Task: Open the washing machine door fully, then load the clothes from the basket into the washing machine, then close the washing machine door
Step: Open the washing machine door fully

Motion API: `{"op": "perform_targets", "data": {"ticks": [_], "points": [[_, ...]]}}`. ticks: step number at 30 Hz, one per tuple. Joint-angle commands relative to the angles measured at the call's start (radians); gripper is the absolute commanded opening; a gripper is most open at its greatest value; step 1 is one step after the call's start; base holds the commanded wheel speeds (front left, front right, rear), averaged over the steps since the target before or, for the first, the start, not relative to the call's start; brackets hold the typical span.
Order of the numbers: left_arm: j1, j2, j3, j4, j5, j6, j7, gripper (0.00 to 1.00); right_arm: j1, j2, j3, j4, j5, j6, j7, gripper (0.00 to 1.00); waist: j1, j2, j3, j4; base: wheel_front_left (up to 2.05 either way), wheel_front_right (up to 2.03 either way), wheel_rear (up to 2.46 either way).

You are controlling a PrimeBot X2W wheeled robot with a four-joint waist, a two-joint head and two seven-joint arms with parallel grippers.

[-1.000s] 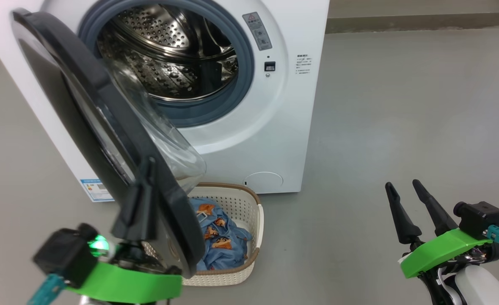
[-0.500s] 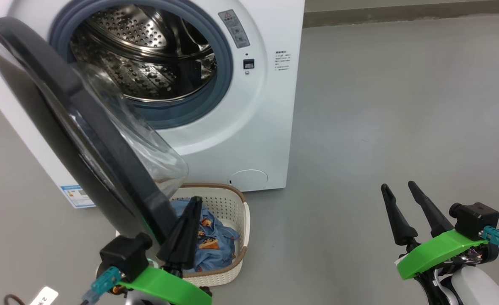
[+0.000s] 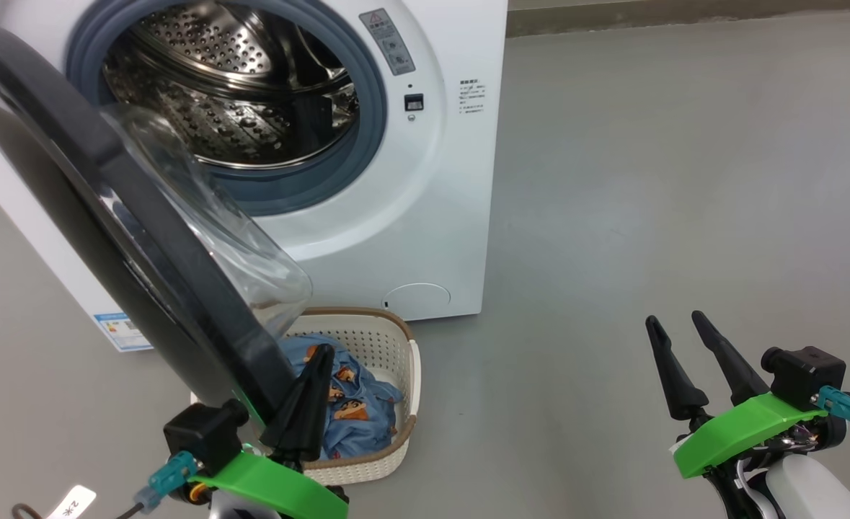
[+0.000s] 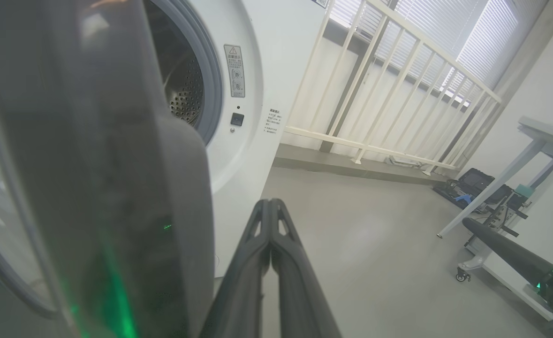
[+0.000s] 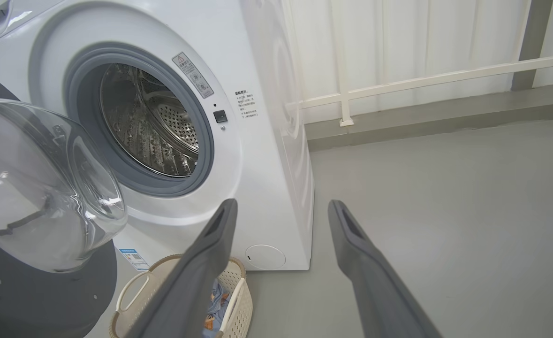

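You are looking at the washing machine door point(image 3: 201, 317) standing about half open. Its black rim is running edge-on from the upper left of the head view down toward the basket point(image 3: 385, 353), and its glass bowl point(image 3: 208, 216) is bulging toward the drum point(image 3: 237, 94) of the washing machine point(image 3: 439, 216). Your left end effector point(image 3: 320, 353) is hovering just beside the lower free edge of that rim, on the bowl-facing side, so the door is lying immediately to its left. The left wrist view is agreeing, with the rim looming large at the left of the two fingers point(image 4: 250, 267). Those fingers are pressing together along their length and are carrying nothing; whether they are touching the rim cannot be told. Your right end effector point(image 3: 675, 318) is hanging well apart above the floor point(image 3: 612, 180) at the lower right, its fingers spread wide and empty. The clothes point(image 3: 360, 404) are lying in the basket, which is sitting on the floor in front of the machine with the door overhanging its left part. Judging from this layout, the left arm is by far the nearer, and the coming move is probably calling for a sideways push leftward on the rim, swinging the door away from the drum opening and clear of the basket.
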Motion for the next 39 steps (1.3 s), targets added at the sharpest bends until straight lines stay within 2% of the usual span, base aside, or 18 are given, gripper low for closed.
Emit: {"op": "perform_targets", "data": {"ticks": [1,25,39], "points": [[-0.048,0.016,0.047,-0.014,-0.012,0.011,-0.01,0.0,-0.028,-0.003,0.015,-0.016,0.006,0.006,-0.012,1.0,0.0,0.0,-0.001,0.011,0.0,0.0,0.0],[0.03,0.094,0.072,-0.074,-0.026,0.041,0.029,0.0,-0.021,0.014,-0.002,-0.008,0.004,0.006,-0.012,1.0,0.0,0.0,0.006,0.188,0.0,0.0,0.0],[0.056,0.144,0.12,-0.109,-0.033,0.093,0.053,0.0,-0.016,0.021,-0.014,-0.011,-0.001,0.006,-0.012,1.0,0.0,0.0,0.002,0.31,0.0,0.0,0.0]]}}
